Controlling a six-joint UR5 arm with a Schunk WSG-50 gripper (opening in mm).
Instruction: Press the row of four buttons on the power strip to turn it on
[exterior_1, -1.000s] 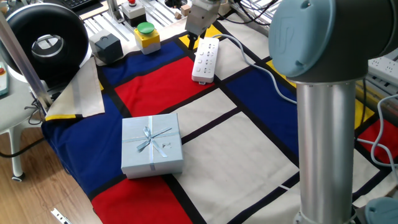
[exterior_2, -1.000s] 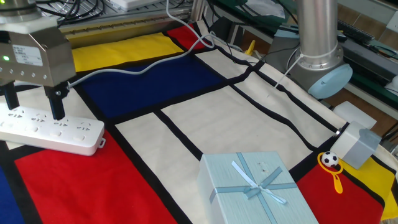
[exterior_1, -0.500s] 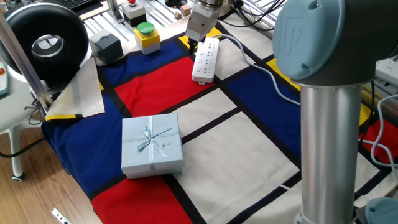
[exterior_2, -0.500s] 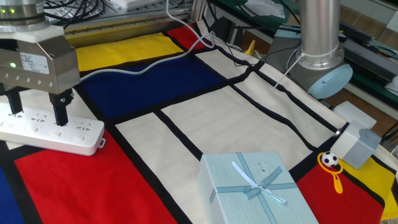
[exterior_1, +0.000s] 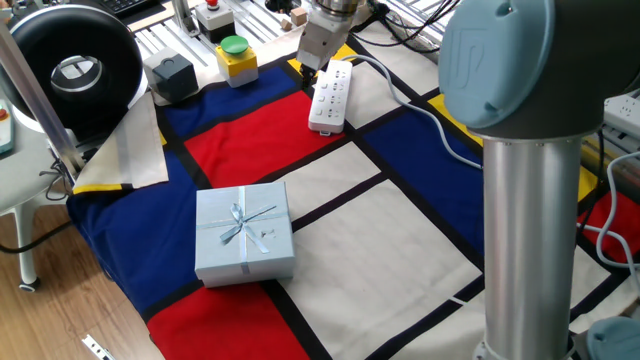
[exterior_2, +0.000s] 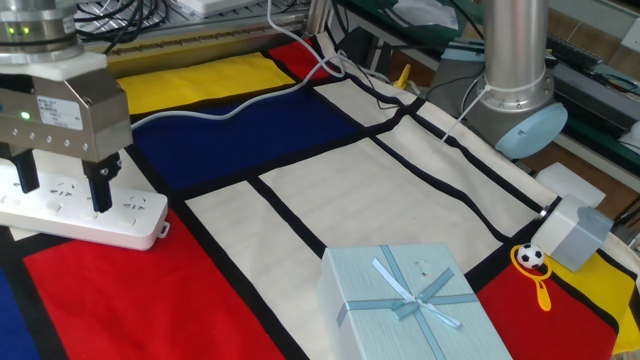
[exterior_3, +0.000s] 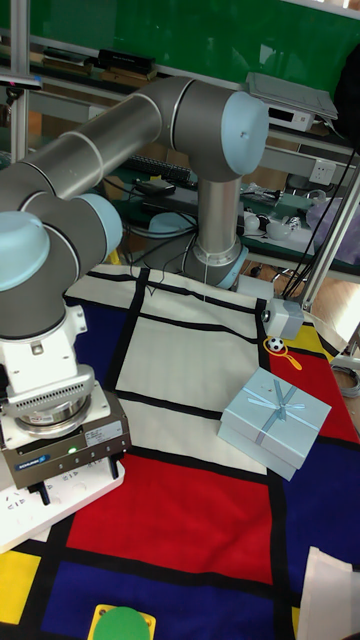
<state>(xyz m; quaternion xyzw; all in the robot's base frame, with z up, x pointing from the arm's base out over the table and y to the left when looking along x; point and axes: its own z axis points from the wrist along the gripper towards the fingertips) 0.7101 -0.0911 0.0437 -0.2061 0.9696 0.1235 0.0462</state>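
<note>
Fingers (exterior_2: 100, 192) of the gripper (exterior_2: 62, 188) stand apart with a clear gap between them, holding nothing; both black tips point down at the top face of the power strip (exterior_2: 85, 212), and whether either tip actually touches the plastic I cannot tell. The strip lies directly beneath the gripper on the colour-block cloth (exterior_2: 330, 180), its white cable (exterior_2: 240, 100) running away from the gripper's far side toward the back of the table.

The four buttons are small but can be made out — they show beside the socket holes on the strip's face, so their line along the long side can be read off.

To do this step well, I would use one fingertip as the presser, come straight down rather than at a slant, and press until the switch gives without pushing the light strip sideways. Then lift clear, shift along the strip's long axis to the next switch and repeat — dragging across could skew the strip.

Well away from the gripper sit the pale blue gift box (exterior_2: 410, 300) and, beyond the strip's end, the yellow box with a green round button (exterior_1: 236, 56); neither is in the way.
</note>
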